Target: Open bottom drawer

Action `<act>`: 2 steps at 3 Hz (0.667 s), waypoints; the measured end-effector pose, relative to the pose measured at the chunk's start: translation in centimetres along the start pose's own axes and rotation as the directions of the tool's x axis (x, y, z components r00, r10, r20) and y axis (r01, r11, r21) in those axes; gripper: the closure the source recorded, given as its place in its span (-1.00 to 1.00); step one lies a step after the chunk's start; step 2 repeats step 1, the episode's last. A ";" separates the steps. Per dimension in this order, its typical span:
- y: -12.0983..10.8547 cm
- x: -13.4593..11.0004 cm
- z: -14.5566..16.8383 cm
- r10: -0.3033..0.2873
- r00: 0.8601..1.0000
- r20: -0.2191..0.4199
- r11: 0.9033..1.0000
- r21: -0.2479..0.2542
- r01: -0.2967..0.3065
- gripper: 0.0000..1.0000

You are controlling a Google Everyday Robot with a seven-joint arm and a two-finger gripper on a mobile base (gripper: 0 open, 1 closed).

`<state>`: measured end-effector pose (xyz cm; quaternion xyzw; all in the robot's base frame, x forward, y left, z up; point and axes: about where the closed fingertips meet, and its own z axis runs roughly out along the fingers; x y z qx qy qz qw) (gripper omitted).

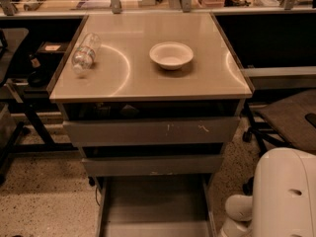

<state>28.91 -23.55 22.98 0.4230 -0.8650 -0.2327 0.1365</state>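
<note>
The bottom drawer of the grey cabinet stands pulled out toward me, its shallow grey tray showing below the middle drawer front. Its own front lies at the picture's lower edge and is mostly cut off. Above is the larger drawer front with white scratch marks. My white arm fills the lower right corner, with a rounded link just right of the open drawer's side. My gripper itself is out of view, below the frame.
On the cabinet's tan top lie a plastic bottle on its side at the left and a white bowl near the middle. A chair stands at the right, a black table frame at the left, a cluttered bench behind.
</note>
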 end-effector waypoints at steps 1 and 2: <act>1.0 2.6 -0.4 0.046 0.999 0.012 0.999 0.014 -0.046 -1.00; 1.0 2.6 -0.4 0.046 0.999 0.012 0.999 0.014 -0.046 -1.00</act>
